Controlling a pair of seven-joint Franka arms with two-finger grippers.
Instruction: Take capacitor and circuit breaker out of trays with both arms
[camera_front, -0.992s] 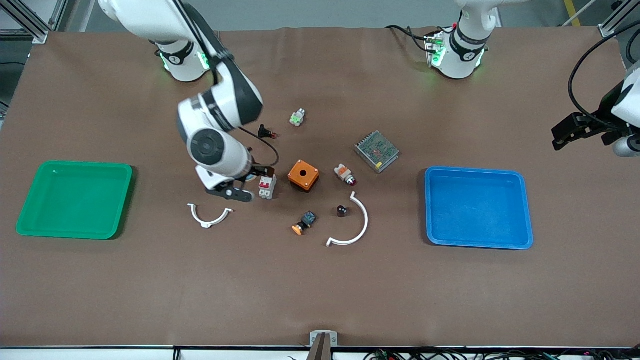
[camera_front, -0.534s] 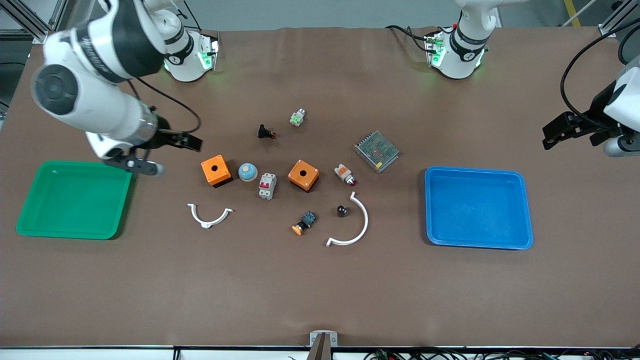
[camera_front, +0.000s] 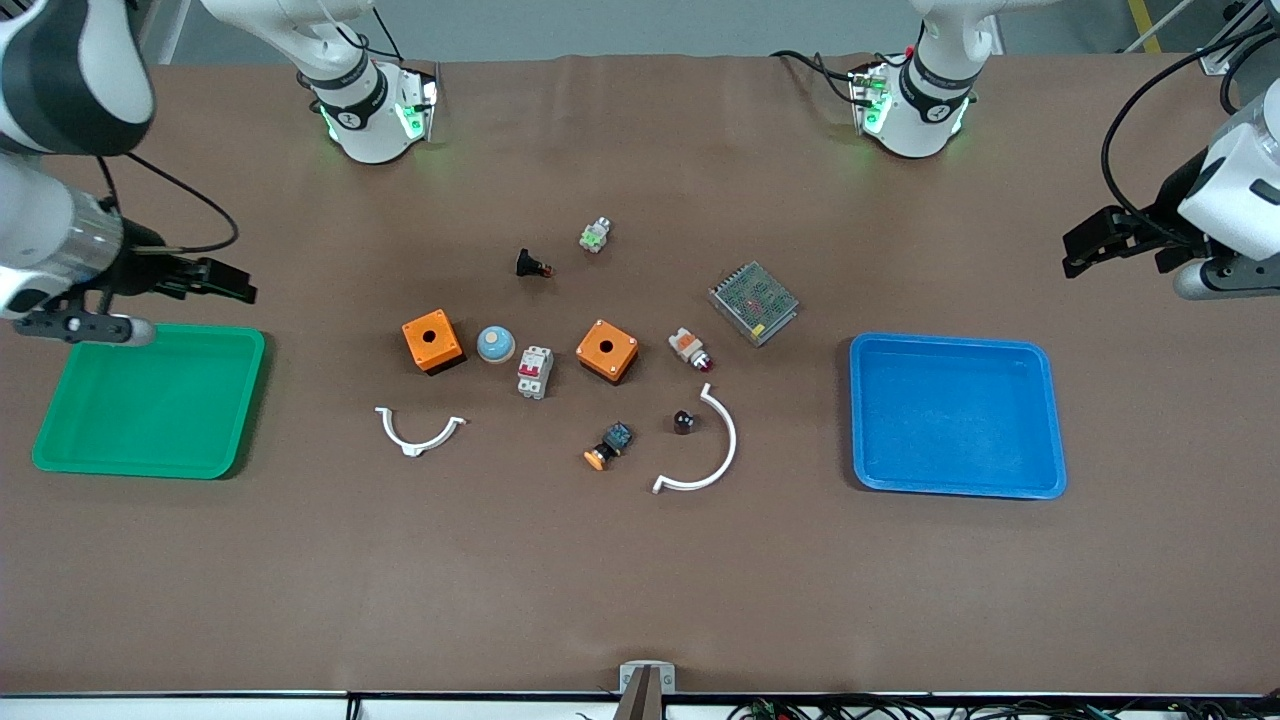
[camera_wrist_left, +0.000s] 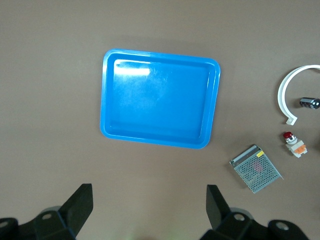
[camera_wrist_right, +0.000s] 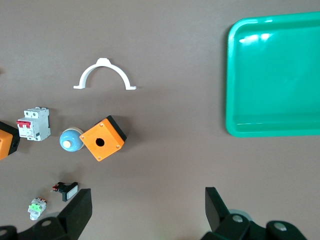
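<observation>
The breaker (camera_front: 535, 371), a white-grey block with red levers, lies on the brown mat between two orange boxes; it also shows in the right wrist view (camera_wrist_right: 34, 124). The capacitor (camera_front: 684, 421), a tiny black cylinder, lies inside the curve of a white arc; it also shows in the left wrist view (camera_wrist_left: 310, 102). My right gripper (camera_front: 228, 280) is open and empty, up over the mat by the green tray's (camera_front: 150, 400) edge; its own view (camera_wrist_right: 148, 200) shows bare mat between the jaws. My left gripper (camera_front: 1075, 255) is open and empty (camera_wrist_left: 150, 197), up over the mat near the blue tray (camera_front: 955, 415).
Two orange boxes (camera_front: 432, 341) (camera_front: 607, 350), a blue dome (camera_front: 495, 344), two white arcs (camera_front: 420, 431) (camera_front: 700, 450), a grey mesh unit (camera_front: 754, 302), a white-orange switch (camera_front: 690, 349), a black button (camera_front: 533, 265), a green-white part (camera_front: 594, 235) and an orange-capped button (camera_front: 608, 446) lie mid-table.
My right arm has swung up and away from beside the breaker to the green tray's end, uncovering an orange box and the blue dome. My left gripper has drifted slightly. The breaker stayed put.
</observation>
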